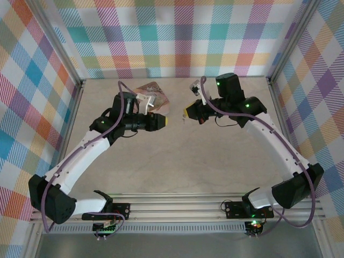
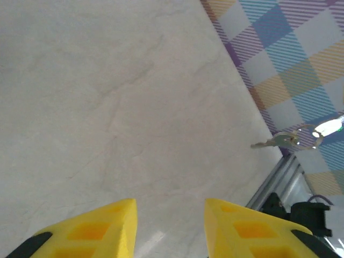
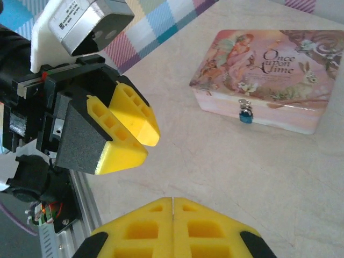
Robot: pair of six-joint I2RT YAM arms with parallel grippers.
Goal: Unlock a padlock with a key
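The small padlock with a blue body and silvery shackle (image 3: pixel 245 114) hangs at the clasp on the front of the pink illustrated rectangular tin (image 3: pixel 269 70), which sits flat on the pale, marble-veined desk (image 1: pixel 215 161). In the right wrist view it lies at about 1 o'clock from the right claw (image 3: pixel 173 207). That claw's blocky yellow plastic fingers are pressed together with no gap, and nothing can be made out between them there. The lock hangs upright with its shackle at 12 o'clock, so its keyway probably faces down toward the desk. That face is too small to read.

The left claw (image 2: pixel 169 215) is spread, with bare desk visible between its ribbed yellow tips. From above, the two claws point at each other almost tip to tip. The tin is at 11 o'clock of both, just behind the left wrist, so the left arm is the nearer one.

The thin silvery-grey metal key (image 2: pixel 274 142), on a wire ring, shows at 3 o'clock in the left wrist view. Its long axis is nearly level, blade toward 9 o'clock and ring toward 3. It crosses the line where the desk meets the plaid wall, so it seems to be off the surface. The right claw carries it.

The coming move turns on the left claw meeting the right claw to take the key. Both pieces are hard, smooth and tiny, and the lock likely swings on its clasp, so the right claw may then need to steady it.
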